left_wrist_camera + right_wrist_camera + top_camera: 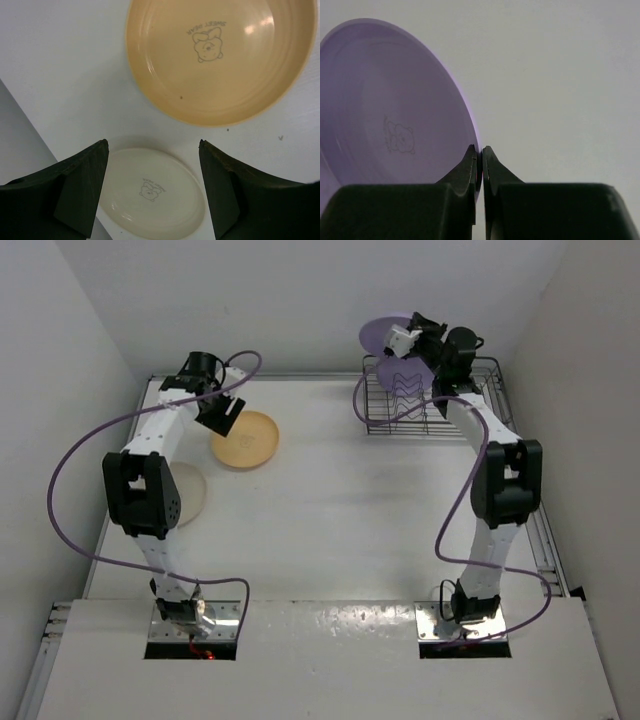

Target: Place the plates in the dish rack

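My right gripper [403, 341] hovers above the far left end of the dish rack [470, 422], shut on the rim of a lavender plate [379, 333]. The right wrist view shows that plate [390, 110] on edge, its rim pinched between the fingertips [471, 159]. A second lavender plate [410, 376] shows inside the rack below it. My left gripper [224, 413] hangs open over the table, holding nothing, near the far-left edge of the orange-yellow plate [246, 440]. Seen from the left wrist, the orange-yellow plate [220, 55] lies flat and the cream-white plate [150, 192] shows between the fingers, far below.
The grey wire rack stands at the table's far right corner, close to the back and right walls. My left arm partly covers the cream-white plate [192, 495] near the left wall. Purple cables loop beside both arms.
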### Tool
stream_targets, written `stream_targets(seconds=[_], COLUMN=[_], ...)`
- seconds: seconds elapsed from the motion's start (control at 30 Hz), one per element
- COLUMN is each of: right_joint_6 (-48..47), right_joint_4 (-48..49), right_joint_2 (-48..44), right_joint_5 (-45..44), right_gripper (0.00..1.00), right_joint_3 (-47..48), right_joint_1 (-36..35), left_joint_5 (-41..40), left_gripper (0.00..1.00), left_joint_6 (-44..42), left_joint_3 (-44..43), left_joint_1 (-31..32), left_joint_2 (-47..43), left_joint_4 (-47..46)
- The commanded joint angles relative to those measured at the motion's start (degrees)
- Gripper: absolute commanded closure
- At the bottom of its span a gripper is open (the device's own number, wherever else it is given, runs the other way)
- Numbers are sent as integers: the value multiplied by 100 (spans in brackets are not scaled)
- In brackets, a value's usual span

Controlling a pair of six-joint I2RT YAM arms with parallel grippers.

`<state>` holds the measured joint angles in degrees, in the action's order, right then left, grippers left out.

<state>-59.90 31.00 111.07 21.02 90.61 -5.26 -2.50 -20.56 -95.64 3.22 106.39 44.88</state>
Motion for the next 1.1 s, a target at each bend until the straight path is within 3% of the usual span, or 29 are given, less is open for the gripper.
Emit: stream_targets(seconds=[0.0, 0.33, 0.63, 0.93, 1.0, 1.03, 1.07], right_joint_6=[-532, -937, -1805, -1947, -1406, -1176, -756], right_joint_4=[441, 90, -331, -385, -271, -44, 193], right_joint_2=[415, 829, 679, 970, 917, 891, 856], right_joint_5=[148, 351, 386, 570, 570, 588, 579], right_gripper=[100, 100, 100, 100, 88, 69, 65], right_joint_3=[509, 582, 98, 1, -174, -210, -289], right_joint_1=[156, 429, 491, 693, 684, 693, 684], left_joint_5=[-250, -426, -487, -550, -550, -550, -550], left_gripper=[22, 22, 22, 22, 22, 22, 22], left_joint_6=[-89, -150, -150, -150, -150, -150, -150], left_joint_3=[-411, -1255, -1309, -1256, -1256, -1256, -1256], left_joint_1=[-129, -129, -129, -129, -129, -129, -129], left_joint_2=[285, 1147, 1200, 1200, 1200, 1200, 1200], left_joint_4=[169, 601, 601, 653, 653, 653, 705])
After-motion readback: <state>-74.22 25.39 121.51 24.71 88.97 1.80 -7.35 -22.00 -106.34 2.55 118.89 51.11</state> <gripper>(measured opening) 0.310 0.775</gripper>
